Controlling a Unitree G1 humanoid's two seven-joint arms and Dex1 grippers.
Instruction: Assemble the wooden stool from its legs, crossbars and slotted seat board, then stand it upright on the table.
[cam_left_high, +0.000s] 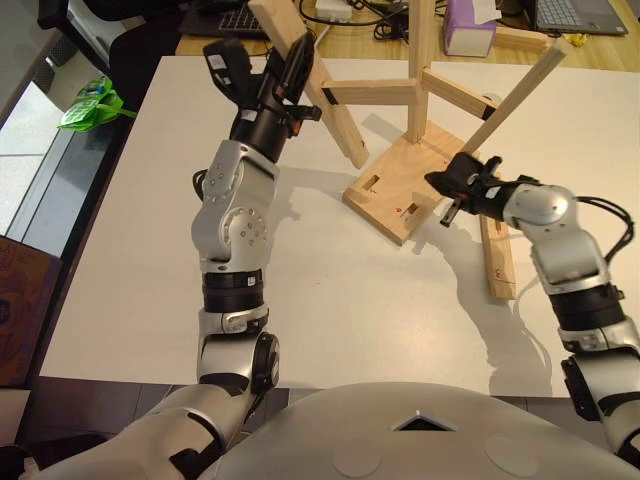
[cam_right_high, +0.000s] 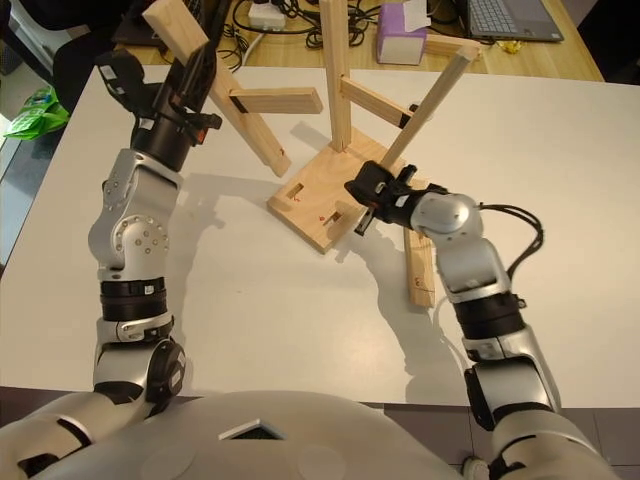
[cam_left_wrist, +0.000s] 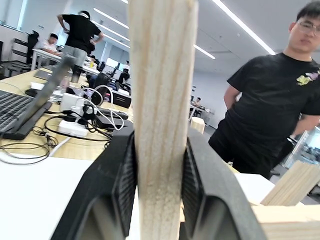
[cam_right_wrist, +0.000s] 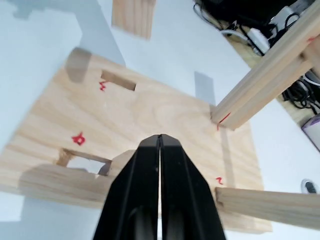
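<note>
Currently, step in hand: seating a third leg.

- Left gripper (cam_left_high: 292, 70): clamped on the leg (cam_left_high: 340, 130), held tilted above the table (cam_left_high: 330, 300), its lower end just beside the seat board (cam_left_high: 395, 185).
- Crossbar (cam_left_high: 370, 95): runs from that leg toward the upright leg (cam_left_high: 420, 70).
- Seat board: on the table, two legs standing in it, open slot (cam_right_wrist: 118, 80) near the held leg's end.
- Right gripper (cam_right_wrist: 160, 145): fingers pressed together, empty, over the board's near edge.
- Loose piece (cam_left_high: 497, 260): on the table beside the board.

Handling: likely best to pin the board with the right gripper, bring the leg's end square over the slot, then push along the leg's axis without twisting the crossbar.
</note>
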